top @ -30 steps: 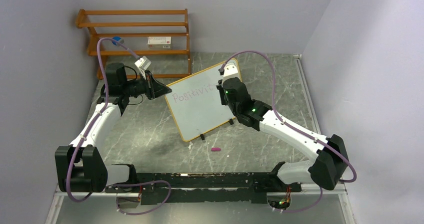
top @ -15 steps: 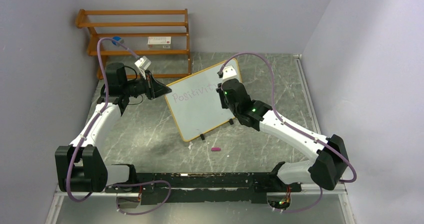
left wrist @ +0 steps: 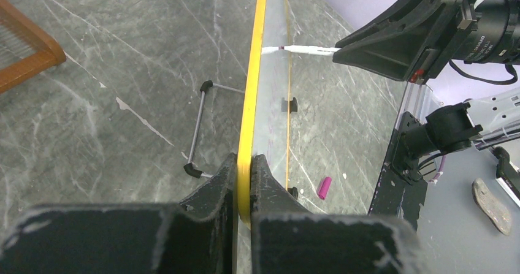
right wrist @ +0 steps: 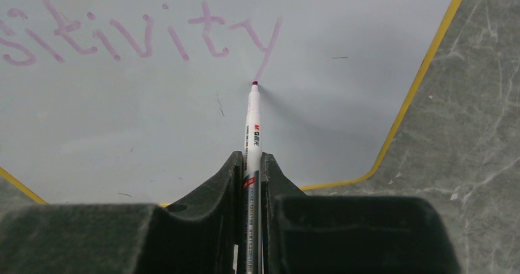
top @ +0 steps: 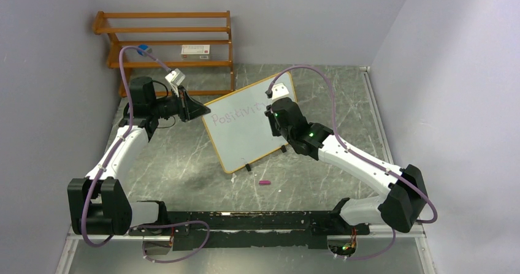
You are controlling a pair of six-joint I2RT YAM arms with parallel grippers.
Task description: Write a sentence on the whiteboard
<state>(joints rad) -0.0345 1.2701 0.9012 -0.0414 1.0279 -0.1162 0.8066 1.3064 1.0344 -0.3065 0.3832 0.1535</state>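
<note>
The sentence [right wrist: 141, 35] on the whiteboard [top: 242, 142] reads "Positivity" and nothing more: one purple line running along the board's upper edge, from its left corner toward its right. The marker [right wrist: 252, 127] points straight at the board's face, its tip at the bottom of the y's tail (touching, by the left wrist view). The right tool [right wrist: 250, 163] is closed tight on the marker's barrel and is the one on the board's writing side. The left tool [left wrist: 245, 176] is clamped on the board's yellow frame at its left corner, steadying it. Bare white lies below the written line, so I judge the next word calls for the tip to lift, then travel down and back toward the board's left side. A pink cap [top: 264, 182] lies on the tabletop [top: 184, 163] just in front of the board's feet.
</note>
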